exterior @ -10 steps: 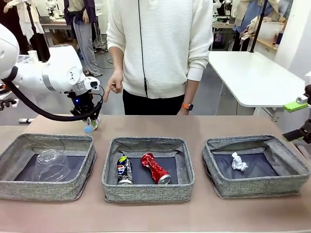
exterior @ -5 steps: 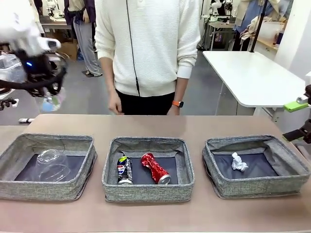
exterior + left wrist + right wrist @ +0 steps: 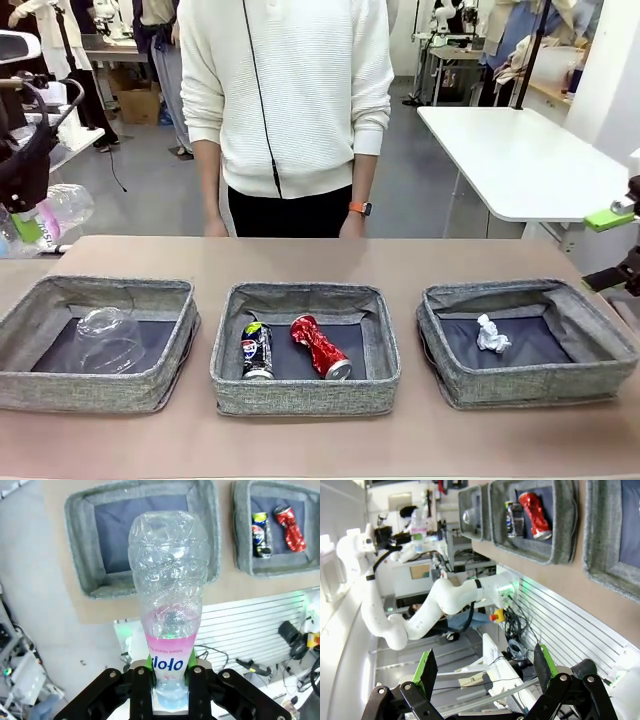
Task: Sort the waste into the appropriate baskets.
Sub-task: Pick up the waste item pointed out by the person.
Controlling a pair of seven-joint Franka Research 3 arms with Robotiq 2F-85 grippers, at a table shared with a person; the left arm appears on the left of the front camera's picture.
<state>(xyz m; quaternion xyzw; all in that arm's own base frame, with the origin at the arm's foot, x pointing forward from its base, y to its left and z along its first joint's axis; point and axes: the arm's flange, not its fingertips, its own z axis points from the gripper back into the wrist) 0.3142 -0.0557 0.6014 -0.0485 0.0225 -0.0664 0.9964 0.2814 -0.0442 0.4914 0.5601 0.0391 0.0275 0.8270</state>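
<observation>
My left gripper (image 3: 24, 215) hangs at the far left, above the outer end of the left basket (image 3: 90, 388), shut on a small clear bottle (image 3: 62, 205) with a pink label. In the left wrist view the bottle (image 3: 169, 580) stands out from the gripper (image 3: 170, 676), held near its capped end. A clear cup (image 3: 104, 336) lies in the left basket. The middle basket (image 3: 305, 395) holds a dark can (image 3: 256, 351) and a red can (image 3: 320, 347). A paper ball (image 3: 492, 333) lies in the right basket (image 3: 530, 385). My right gripper (image 3: 484, 667) is open and holds nothing.
A person in a white sweater (image 3: 285, 90) stands at the table's far side, hands down at the edge. A white side table (image 3: 520, 160) stands behind at the right. Bare brown tabletop (image 3: 320, 260) lies behind the baskets.
My left gripper has lifted the bottle from the table's far edge and carried it up and to the left. The person's hand has drawn back. The right arm has stayed still.
</observation>
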